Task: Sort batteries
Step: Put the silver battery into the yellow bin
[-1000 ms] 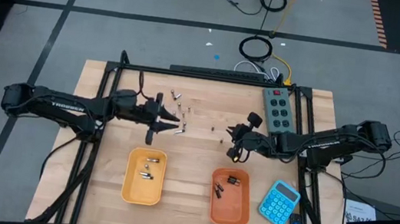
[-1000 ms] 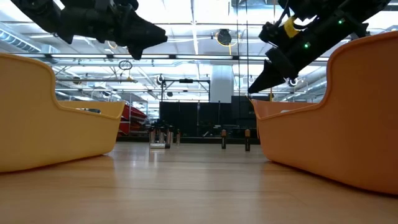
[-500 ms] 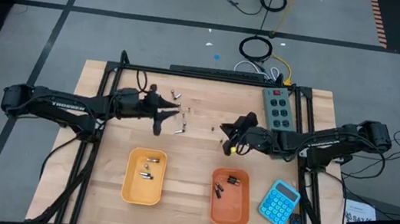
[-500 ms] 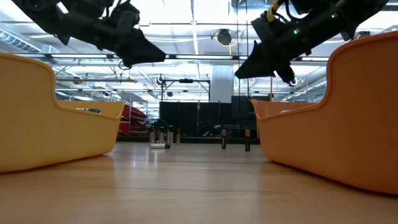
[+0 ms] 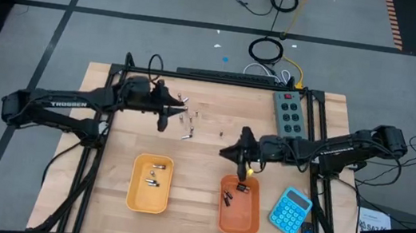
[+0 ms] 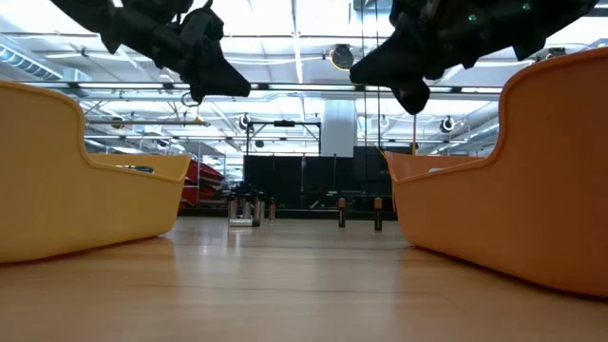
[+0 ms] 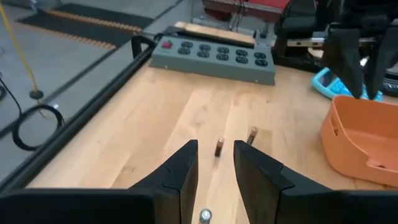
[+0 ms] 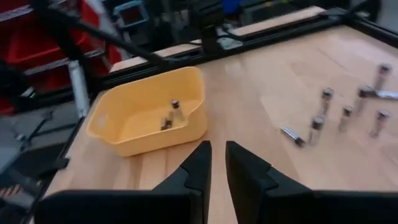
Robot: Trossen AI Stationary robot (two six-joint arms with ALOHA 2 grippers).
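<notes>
Loose batteries (image 5: 187, 135) lie and stand on the wooden table between the two arms; some stand upright in the left wrist view (image 7: 219, 147) and in the right wrist view (image 8: 324, 99). The yellow tray (image 5: 151, 183) holds a few silvery ones, the orange tray (image 5: 240, 205) a few dark ones. My left gripper (image 5: 173, 115) (image 7: 216, 163) hovers open above the loose batteries, holding nothing. My right gripper (image 5: 230, 150) (image 8: 217, 163) hovers just beyond the orange tray's far rim, fingers a narrow gap apart and empty, facing the yellow tray (image 8: 149, 112).
A grey power strip (image 5: 289, 113) lies at the table's far right, and a blue calculator (image 5: 291, 210) sits right of the orange tray. A black frame rail (image 7: 81, 124) runs along the table's edges. Bare wood shows between the two trays (image 5: 193, 195).
My left gripper has moved toward the table's far edge, staying above the loose batteries. My right gripper has swung toward the orange tray's far rim and turned to face the yellow tray. No battery has visibly moved.
</notes>
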